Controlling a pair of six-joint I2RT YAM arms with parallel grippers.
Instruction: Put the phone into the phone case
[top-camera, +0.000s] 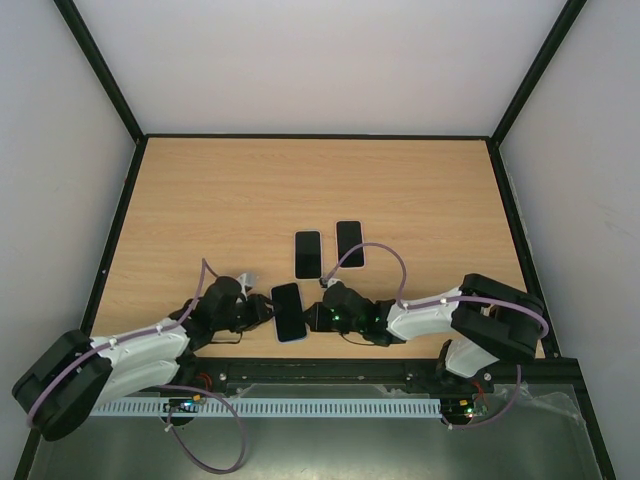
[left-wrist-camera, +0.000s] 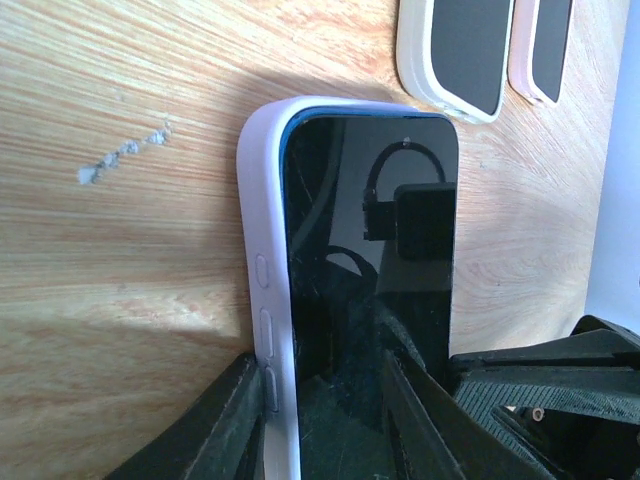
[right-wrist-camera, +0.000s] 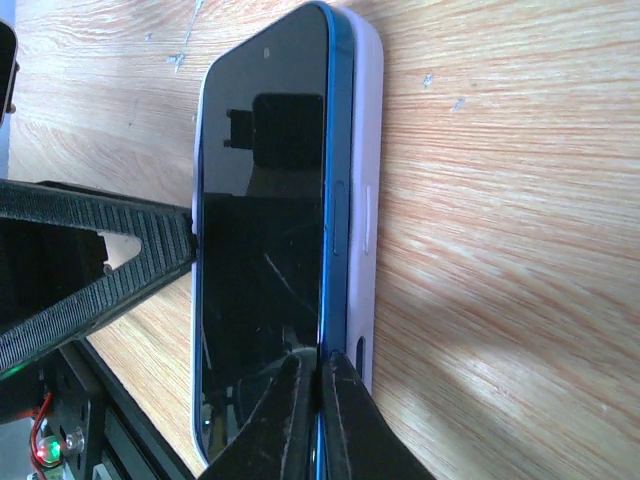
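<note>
Partly seated: phone (right-wrist-camera: 265, 260) edge proud of case (right-wrist-camera: 365, 190), open table (top-camera: 300, 180) beyond.

Blue phone (right-wrist-camera: 262, 260), seemingly lilac case (right-wrist-camera: 366, 190)

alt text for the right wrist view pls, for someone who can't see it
A blue phone with a dark screen sits partly in a pale lilac case on a wooden table, its right edge still raised above the case wall. The right gripper, shut, presses that edge at the bottom of the frame, and the left gripper's finger touches the opposite side.
</note>
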